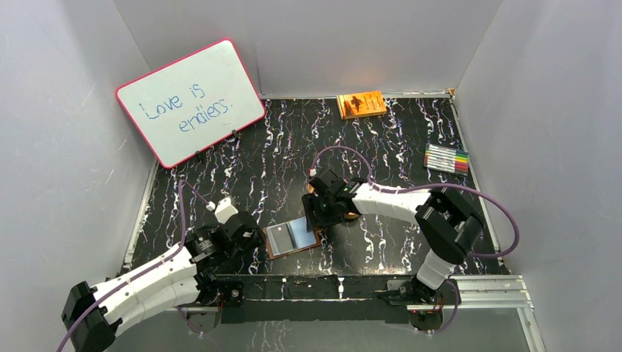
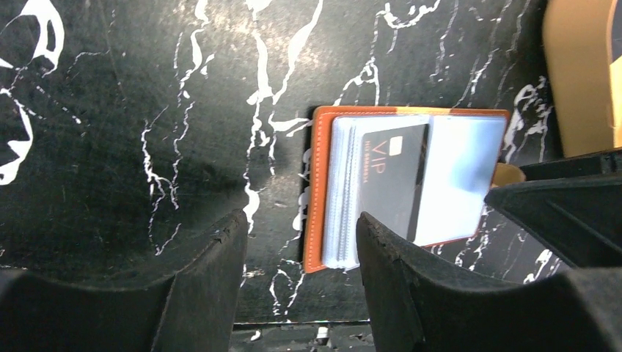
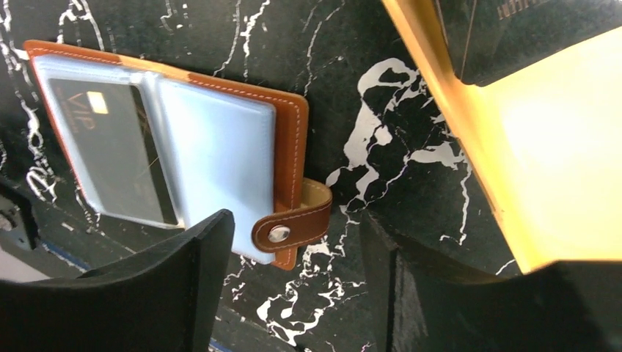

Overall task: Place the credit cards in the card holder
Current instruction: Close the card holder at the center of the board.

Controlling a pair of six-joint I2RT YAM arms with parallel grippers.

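Observation:
The brown leather card holder lies open on the black marbled table, clear sleeves up. A black "VIP" card sits inside one sleeve, which also shows in the right wrist view. The snap strap sticks out at the holder's edge. My left gripper is open and empty, low at the holder's outer edge opposite the strap. My right gripper is open and empty, over the strap, beside a tan tray. A dark card lies in that tray.
A pink-framed whiteboard leans at the back left. An orange book lies at the back wall. A pack of markers lies at the right. The tan tray sits just right of the holder, mostly under my right gripper.

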